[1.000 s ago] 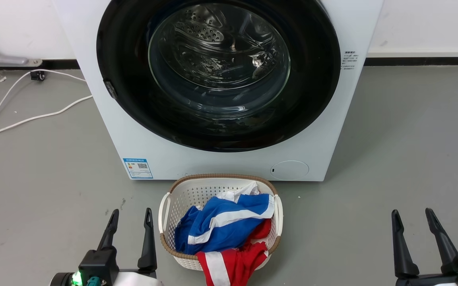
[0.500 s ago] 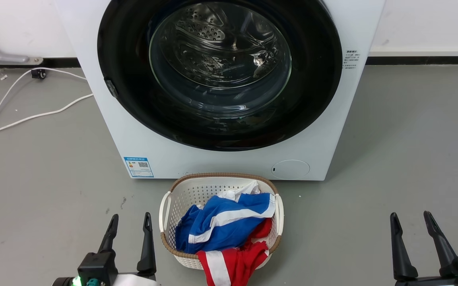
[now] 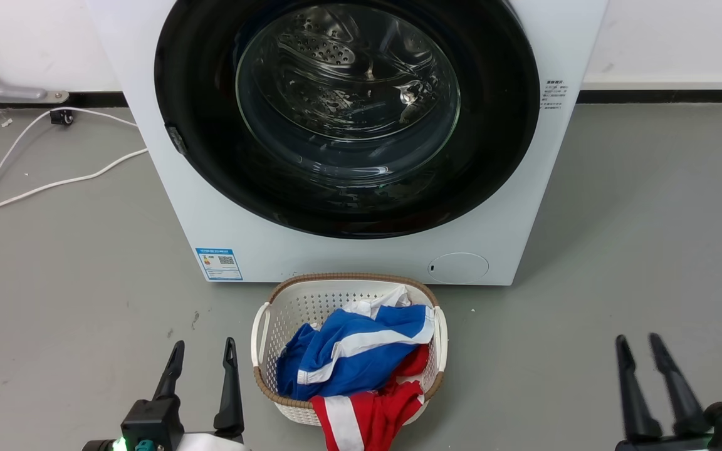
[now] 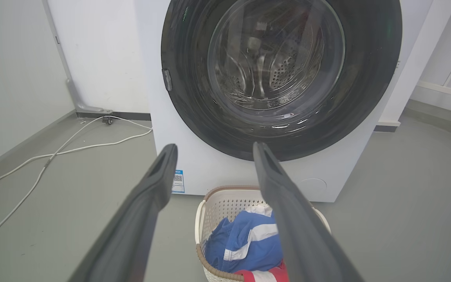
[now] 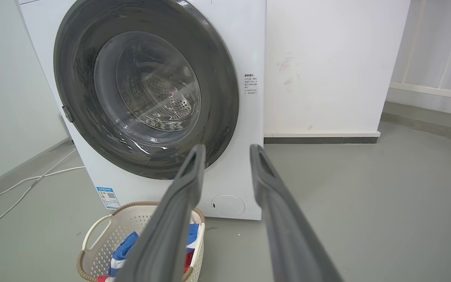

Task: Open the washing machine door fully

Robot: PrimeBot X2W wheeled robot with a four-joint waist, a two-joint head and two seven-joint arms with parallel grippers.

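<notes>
- Head view: the right tool [image 3: 637, 338] has drawn its 2 fingers nearer together than half a second ago, though a gap remains. The left tool [image 3: 204, 343] stays spread. Both sit low, well apart from the washing machine door [image 3: 347, 106], which lies flush on the washing machine [image 3: 348, 260] behind the laundry basket [image 3: 348, 277].
- Left wrist view: the spread, empty fingers point at the door's lower rim. A grey tab [image 4: 166, 80] shows on its left edge.
- Right wrist view: the fingers are narrowed and hold nothing, and the door is shut. I judge the opening has not begun and this is only readying.
</notes>
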